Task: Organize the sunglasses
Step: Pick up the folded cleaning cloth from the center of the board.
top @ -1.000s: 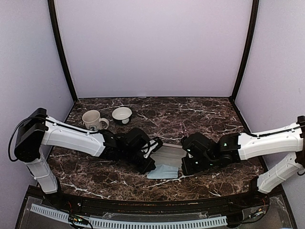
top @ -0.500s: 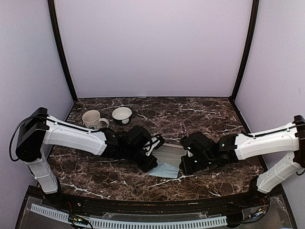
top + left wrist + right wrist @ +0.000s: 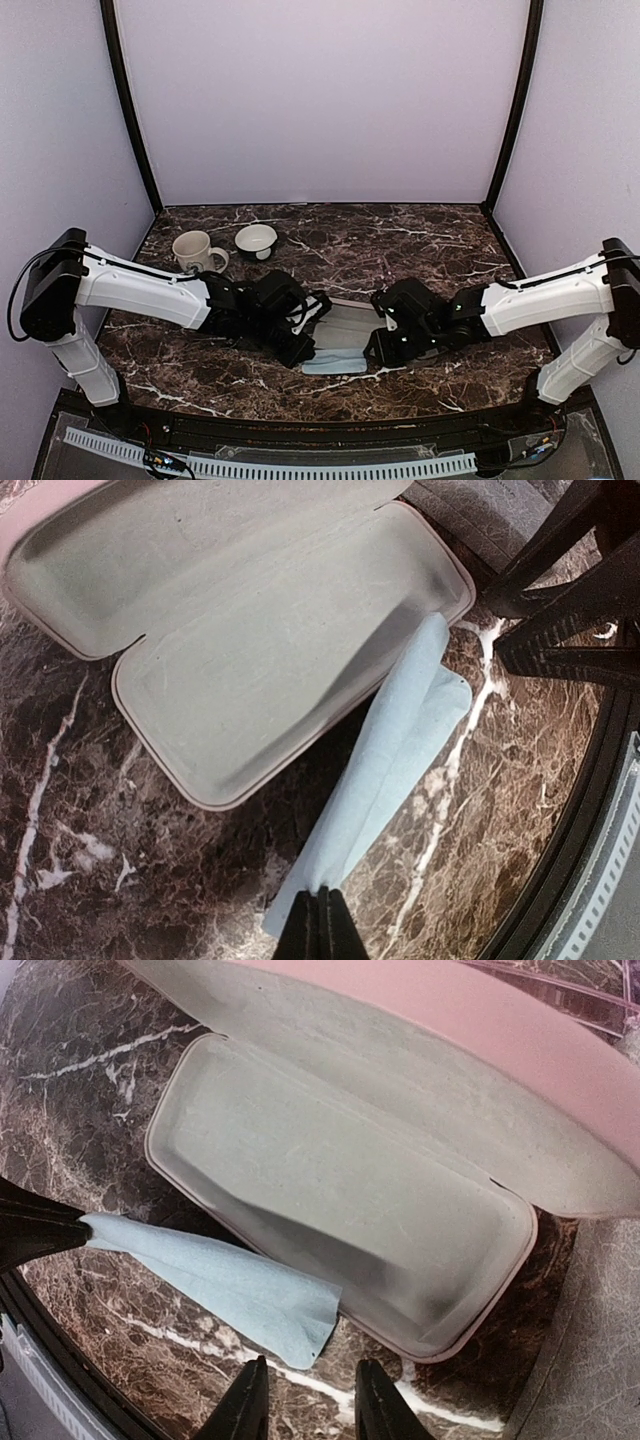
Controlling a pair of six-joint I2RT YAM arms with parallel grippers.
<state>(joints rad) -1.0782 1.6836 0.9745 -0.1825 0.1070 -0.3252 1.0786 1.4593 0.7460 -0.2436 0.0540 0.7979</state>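
Part of the pink sunglasses shows behind the case. The open pink case [image 3: 250, 630] with a grey lining lies on the marble table between the arms [image 3: 345, 322]. A light-blue cloth [image 3: 390, 770] trails along the case's near edge. My left gripper [image 3: 322, 905] is shut on one corner of this cloth [image 3: 335, 360], low over the table [image 3: 300, 352]. The cloth's other end [image 3: 250, 1300] lies loose on the marble just ahead of my right gripper [image 3: 305, 1385], which stands open with nothing between its fingers, beside the case [image 3: 330, 1190].
A white mug [image 3: 195, 250] and a small white bowl [image 3: 256, 239] stand at the back left. A grey textured case [image 3: 590, 1360] lies right of the pink one. The table's dark front rim [image 3: 580, 820] runs close to the cloth.
My right gripper has opened and let go of the cloth's end. Both arms have shifted slightly left, and the cloth moved with the left gripper.
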